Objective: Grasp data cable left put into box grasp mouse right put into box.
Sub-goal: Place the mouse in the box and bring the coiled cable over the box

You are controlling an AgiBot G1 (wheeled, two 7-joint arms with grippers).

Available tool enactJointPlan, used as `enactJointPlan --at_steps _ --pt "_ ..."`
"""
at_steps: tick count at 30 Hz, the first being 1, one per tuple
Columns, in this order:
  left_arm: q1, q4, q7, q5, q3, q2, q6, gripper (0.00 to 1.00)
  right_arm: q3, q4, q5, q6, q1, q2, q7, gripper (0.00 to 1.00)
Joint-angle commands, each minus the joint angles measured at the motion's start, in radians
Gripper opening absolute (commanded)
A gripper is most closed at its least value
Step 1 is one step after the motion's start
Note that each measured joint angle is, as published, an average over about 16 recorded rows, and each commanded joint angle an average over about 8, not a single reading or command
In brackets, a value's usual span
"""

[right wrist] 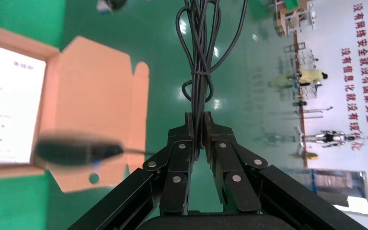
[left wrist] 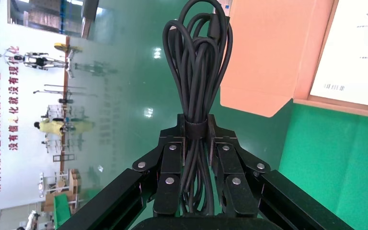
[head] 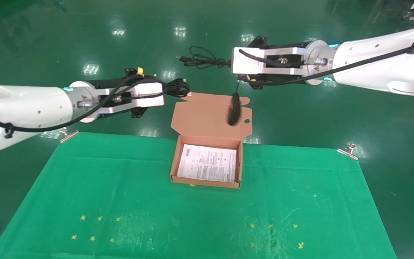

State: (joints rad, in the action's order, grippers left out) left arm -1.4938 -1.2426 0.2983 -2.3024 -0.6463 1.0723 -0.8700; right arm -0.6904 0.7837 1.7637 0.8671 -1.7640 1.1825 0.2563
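My left gripper [head: 166, 90] is raised left of the box's lid and is shut on the data cable [head: 178, 87], a black looped bundle; in the left wrist view the jaws [left wrist: 197, 129] pinch its strap and the data cable's loops [left wrist: 196, 62] stick out beyond them. My right gripper [head: 229, 64] is raised behind the box and is shut on the mouse's coiled wire [head: 201, 59], which also shows in the right wrist view [right wrist: 201, 57]. The black mouse [head: 234, 109] dangles, blurred, over the open flap lid [head: 199, 118]. The salmon-orange box [head: 174, 158] stands open on the table.
A printed white sheet [head: 208, 163] lies inside the box. The green cloth [head: 84, 187] covers the table, held by metal clips at its far corners [head: 68, 133] [head: 349, 150]. Yellow marks [head: 95, 228] dot the near cloth. Green floor lies beyond.
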Motion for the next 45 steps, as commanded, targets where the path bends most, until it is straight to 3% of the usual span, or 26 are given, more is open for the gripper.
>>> enactJointPlan --at_steps 1,10,19,26,45 --pt "0.003 -0.003 0.0 -0.004 0.0 -0.001 0.002 0.0 0.002 -0.003 -0.008 0.001 0.001 0.007 0.005 0.0" --pt "0.036 0.012 0.065 -0.105 -0.002 -0.025 -0.021 0.0 0.004 -0.08 -0.037 -0.021 0.037 0.055 0.049 0.0" --pt "0.044 0.043 0.142 -0.21 0.003 -0.046 -0.063 0.0 0.008 -0.25 -0.087 -0.028 0.04 0.149 0.155 0.0" --pt "0.046 0.045 0.168 -0.25 0.003 -0.058 -0.085 0.0 -0.015 -0.318 -0.155 -0.022 0.06 0.178 0.222 0.0" --pt "0.048 0.037 0.178 -0.261 0.004 -0.059 -0.092 0.0 -0.287 -0.248 -0.382 -0.128 0.141 0.191 0.151 0.0"
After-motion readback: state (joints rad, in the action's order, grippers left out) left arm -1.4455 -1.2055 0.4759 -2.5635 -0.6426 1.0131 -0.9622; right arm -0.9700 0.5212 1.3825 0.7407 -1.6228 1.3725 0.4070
